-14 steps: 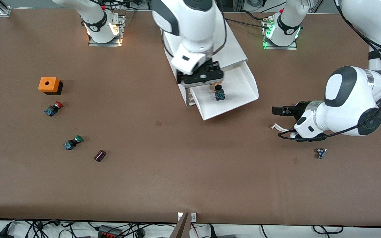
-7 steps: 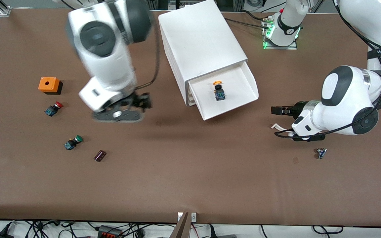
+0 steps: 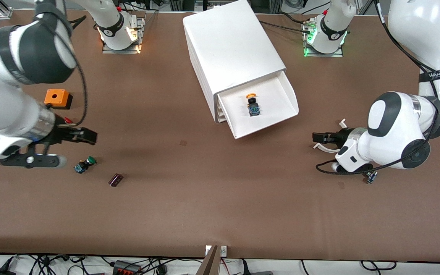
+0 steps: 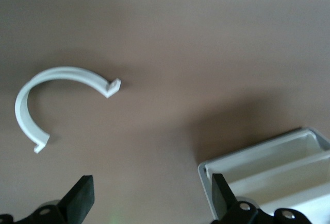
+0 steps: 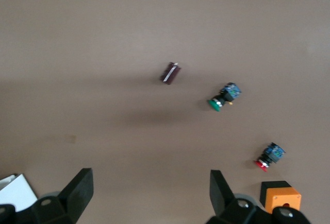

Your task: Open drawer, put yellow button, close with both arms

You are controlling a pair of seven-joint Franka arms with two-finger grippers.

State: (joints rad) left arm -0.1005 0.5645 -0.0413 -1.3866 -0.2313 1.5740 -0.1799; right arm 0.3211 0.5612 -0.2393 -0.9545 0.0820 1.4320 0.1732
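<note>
The white cabinet [image 3: 231,42] stands at the middle of the table near the robots' bases. Its top drawer [image 3: 289,93] is pulled out, and its corner shows in the left wrist view [image 4: 268,167]. The yellow button [image 3: 252,103] lies inside the drawer, free of both grippers. My right gripper [image 3: 89,136] is open and empty over the table by the red-capped switch [image 3: 67,120] and green-capped switch [image 3: 84,164]; its wrist view [image 5: 149,195] shows bare table between the fingers. My left gripper [image 3: 315,136] is open and empty, well above the table beside the drawer toward the left arm's end [image 4: 152,203].
A white C-shaped clip [image 4: 62,92] lies under the left gripper. An orange box [image 3: 56,97], a small dark part [image 3: 115,179] and a small blue part [image 3: 371,177] lie on the table. The right wrist view shows the green switch [image 5: 223,97], red switch [image 5: 270,156] and orange box [image 5: 281,198].
My right arm has swung from over the open drawer toward its own end of the table, leaving the yellow button in the drawer. My left gripper has shifted slightly nearer the front camera.
</note>
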